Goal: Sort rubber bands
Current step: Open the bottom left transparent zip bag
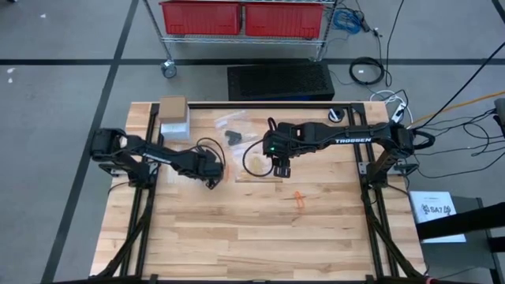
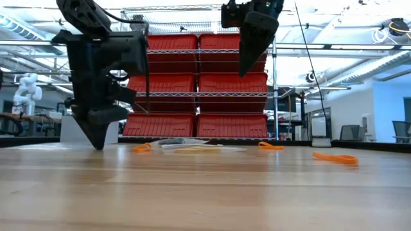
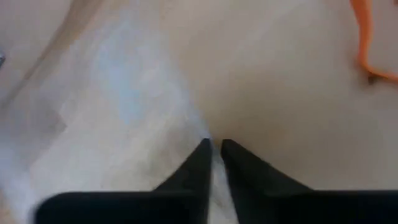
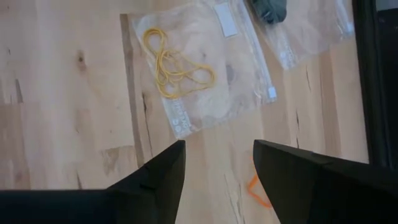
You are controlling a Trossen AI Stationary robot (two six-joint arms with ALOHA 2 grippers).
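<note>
The light wooden table (image 1: 237, 237) carries clear plastic bags (image 4: 205, 68), one holding yellow rubber bands (image 4: 174, 65), loose orange rubber bands (image 1: 298, 198), and a cardboard box (image 1: 173, 106) near its far left corner.

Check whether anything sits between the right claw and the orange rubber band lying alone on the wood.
Nothing visible does. The right claw hangs open above the table, and only bare wood lies between it and the orange rubber band.

Near table half (image 1: 260, 244) bare; clear bags (image 1: 237, 130), box (image 1: 173, 106) crowd far side.
</note>
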